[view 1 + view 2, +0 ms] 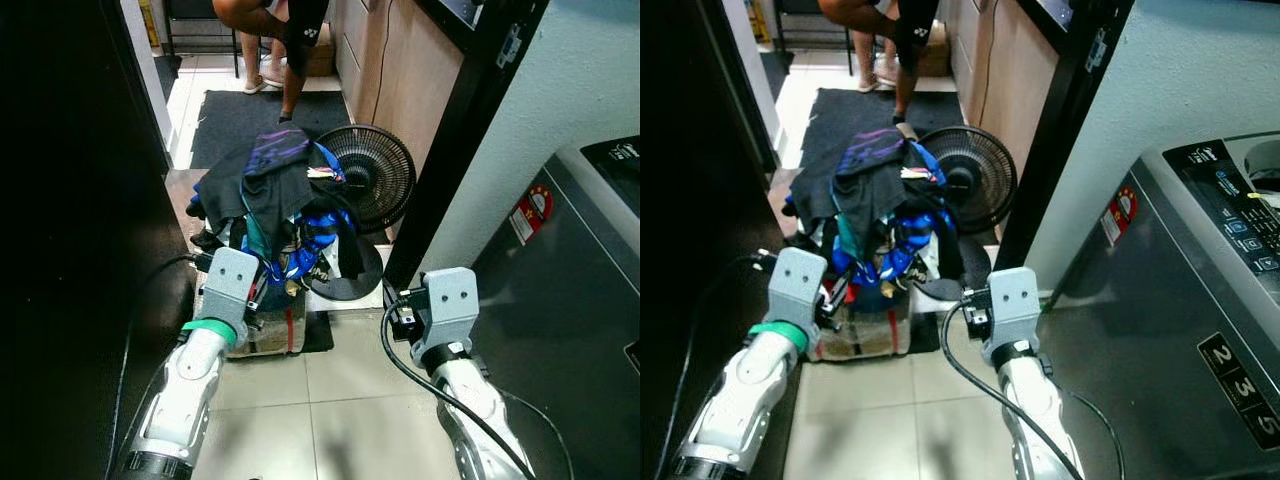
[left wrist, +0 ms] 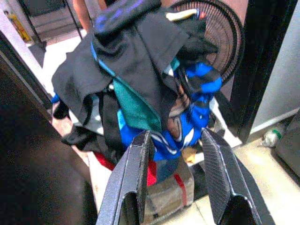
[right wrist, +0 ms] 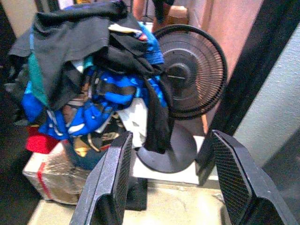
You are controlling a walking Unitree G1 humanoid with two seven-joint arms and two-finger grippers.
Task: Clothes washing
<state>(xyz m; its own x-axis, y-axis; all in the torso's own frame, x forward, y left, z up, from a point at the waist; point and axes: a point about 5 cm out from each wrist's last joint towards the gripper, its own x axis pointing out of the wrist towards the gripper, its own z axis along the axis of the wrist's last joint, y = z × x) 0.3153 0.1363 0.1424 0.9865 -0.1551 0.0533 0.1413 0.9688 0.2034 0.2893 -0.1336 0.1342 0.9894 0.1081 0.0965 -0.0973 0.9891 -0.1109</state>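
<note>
The clothes pile (image 1: 272, 205) sits heaped ahead-left, beside a floor fan (image 1: 368, 175); soft, light, likely to trail (best pinched at a top fold). Left gripper (image 2: 176, 180) and right gripper (image 3: 171, 176) gape empty; washing machine (image 1: 1180, 300) stands right.

Person (image 1: 275, 40) cut off at top edge, legs alone in frame. Washer (image 1: 1200, 300) cut by right edge; large number labels readable. Fan (image 1: 365, 175) partly hidden behind clothes pile (image 1: 270, 200). Box (image 1: 270, 330) under pile mostly covered.
</note>
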